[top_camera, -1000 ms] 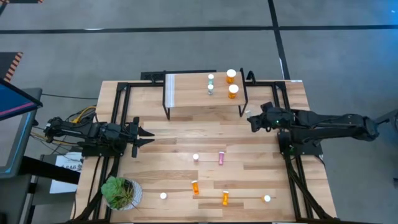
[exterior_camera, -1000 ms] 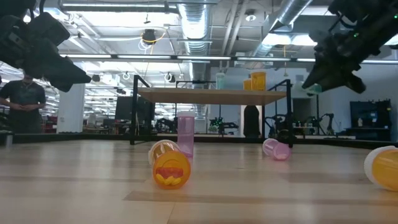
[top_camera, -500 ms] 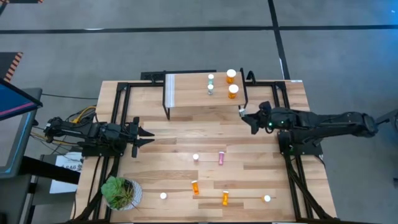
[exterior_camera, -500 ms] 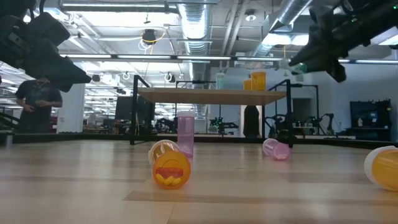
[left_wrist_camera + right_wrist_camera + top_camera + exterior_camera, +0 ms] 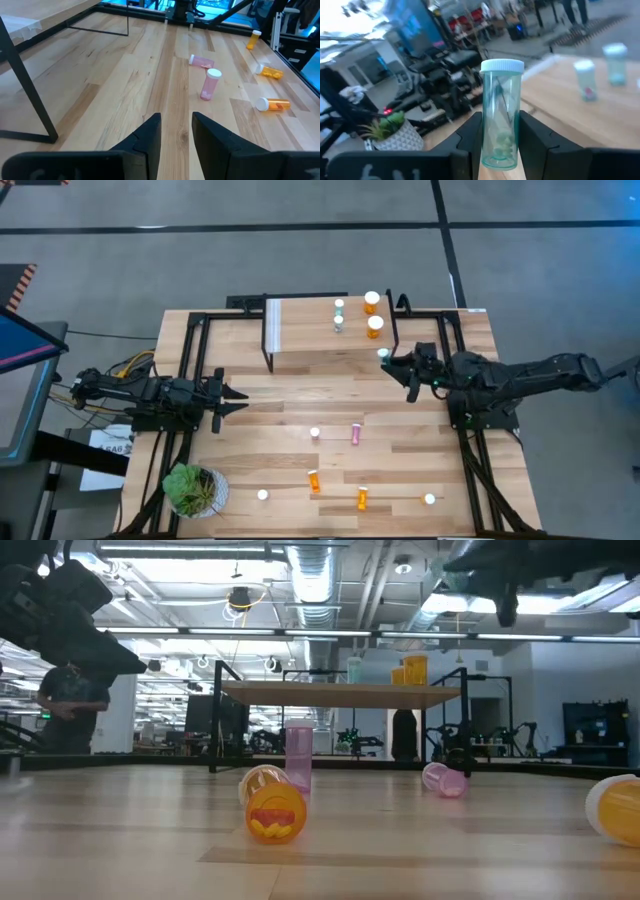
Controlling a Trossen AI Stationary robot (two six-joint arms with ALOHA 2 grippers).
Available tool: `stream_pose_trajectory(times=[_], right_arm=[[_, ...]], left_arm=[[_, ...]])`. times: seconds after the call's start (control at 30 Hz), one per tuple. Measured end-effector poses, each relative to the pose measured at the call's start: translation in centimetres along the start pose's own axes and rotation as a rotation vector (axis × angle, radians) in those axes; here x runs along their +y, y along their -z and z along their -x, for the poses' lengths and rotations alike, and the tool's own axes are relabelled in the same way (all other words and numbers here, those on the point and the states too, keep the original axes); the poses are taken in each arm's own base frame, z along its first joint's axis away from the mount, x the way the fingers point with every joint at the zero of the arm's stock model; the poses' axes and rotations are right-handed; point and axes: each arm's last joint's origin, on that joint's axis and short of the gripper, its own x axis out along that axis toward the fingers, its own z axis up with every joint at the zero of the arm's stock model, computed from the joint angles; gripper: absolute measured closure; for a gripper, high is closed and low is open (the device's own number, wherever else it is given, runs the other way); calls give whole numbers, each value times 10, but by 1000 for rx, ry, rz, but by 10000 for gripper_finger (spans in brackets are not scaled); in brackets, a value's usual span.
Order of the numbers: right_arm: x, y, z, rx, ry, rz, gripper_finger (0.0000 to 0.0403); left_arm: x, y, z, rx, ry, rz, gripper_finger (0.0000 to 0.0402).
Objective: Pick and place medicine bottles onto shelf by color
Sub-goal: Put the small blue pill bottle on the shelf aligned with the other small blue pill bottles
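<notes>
Four white-capped bottles (image 5: 372,302) are standing on the light wood shelf (image 5: 305,338); right fingers (image 5: 532,130) are gripping a pale green bottle (image 5: 500,125), left fingers (image 5: 150,135) slightly parted, empty; roughly six seemingly remaining on the table (image 5: 270,420).

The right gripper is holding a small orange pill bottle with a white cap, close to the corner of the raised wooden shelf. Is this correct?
Not quite: the small pill bottle with a white cap in the right gripper is pale green, not orange, as the right wrist view shows. The rest holds: in the high view that gripper is close to the corner of the raised wooden shelf.
</notes>
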Motion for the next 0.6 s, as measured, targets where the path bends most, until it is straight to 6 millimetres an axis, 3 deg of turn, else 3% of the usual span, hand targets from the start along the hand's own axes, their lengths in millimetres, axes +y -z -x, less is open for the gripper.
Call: stream_pose_trajectory(times=[0.6], right_arm=[[15,17,-28,-10,-64,101,283]], left_arm=[[0,0,0,0,0,0,304]])
